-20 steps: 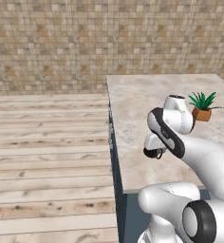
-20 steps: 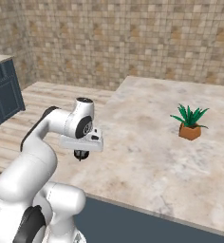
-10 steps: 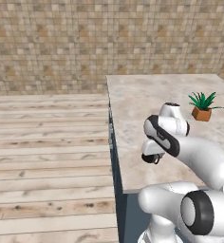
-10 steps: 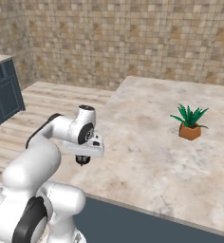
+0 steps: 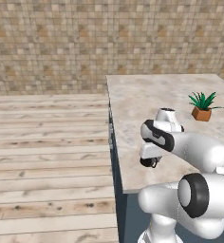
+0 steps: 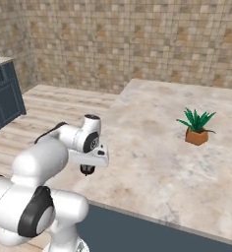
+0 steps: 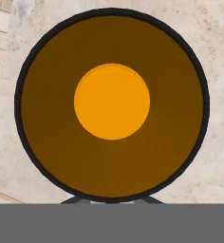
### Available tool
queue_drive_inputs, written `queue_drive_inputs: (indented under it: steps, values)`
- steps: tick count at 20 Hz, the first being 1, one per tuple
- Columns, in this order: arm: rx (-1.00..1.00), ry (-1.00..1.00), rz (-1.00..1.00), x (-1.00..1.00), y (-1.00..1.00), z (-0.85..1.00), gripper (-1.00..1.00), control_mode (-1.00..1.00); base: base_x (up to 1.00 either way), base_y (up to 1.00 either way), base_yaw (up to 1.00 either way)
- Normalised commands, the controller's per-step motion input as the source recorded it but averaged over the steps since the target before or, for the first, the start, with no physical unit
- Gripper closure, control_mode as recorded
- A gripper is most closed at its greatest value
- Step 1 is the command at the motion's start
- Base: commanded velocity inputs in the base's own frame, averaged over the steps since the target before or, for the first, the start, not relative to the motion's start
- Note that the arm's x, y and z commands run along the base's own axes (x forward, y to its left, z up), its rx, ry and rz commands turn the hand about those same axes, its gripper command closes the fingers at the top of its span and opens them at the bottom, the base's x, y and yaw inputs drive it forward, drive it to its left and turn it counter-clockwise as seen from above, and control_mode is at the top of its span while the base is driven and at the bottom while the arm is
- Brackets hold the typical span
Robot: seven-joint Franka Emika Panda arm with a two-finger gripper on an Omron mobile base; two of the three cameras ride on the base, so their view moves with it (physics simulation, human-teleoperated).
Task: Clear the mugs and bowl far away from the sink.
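A white jointed arm bends low over the beige marble table (image 6: 152,147), its end effector (image 6: 87,170) pointing down near the table's left edge. A green spiky plant in a terracotta pot (image 6: 196,129) stands well apart to the right.

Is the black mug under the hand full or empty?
Empty. The hand view looks straight down into the black mug: its orange floor and brown inner wall are bare, with nothing inside.

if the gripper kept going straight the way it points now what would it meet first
The black mug comes first: the hand view looks straight down into its orange inside. The shut gripper seems to grip the rim already. Past the mug, likely the marble counter.
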Motion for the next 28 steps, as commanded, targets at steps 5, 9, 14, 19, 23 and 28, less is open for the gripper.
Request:
queue_drive_inputs:
  steps: [5, 9, 14, 19, 23, 28]
  values:
    - [0.0, 0.03, 0.0, 0.14, -0.01, -0.26, 1.0, -1.0, 0.0, 0.0, 0.0]
    - [0.0, 0.0, 0.0, 0.12, -0.03, -0.22, 1.0, -1.0, 0.0, 0.0, 0.0]
    - [0.0, 0.0, 0.0, 0.08, 0.0, -0.21, 1.0, -1.0, 0.0, 0.0, 0.0]
    - [0.0, -0.01, 0.0, 0.0, 0.0, -0.17, -1.0, -1.0, 0.0, 0.0, 0.0]
    - [0.0, -0.07, 0.0, -0.19, 0.0, 0.0, -1.0, -1.0, 0.0, 0.0, 0.0]
    - [0.0, -0.11, 0.0, -0.42, 0.0, 0.0, -1.0, -1.0, 0.0, 0.0, 0.0]
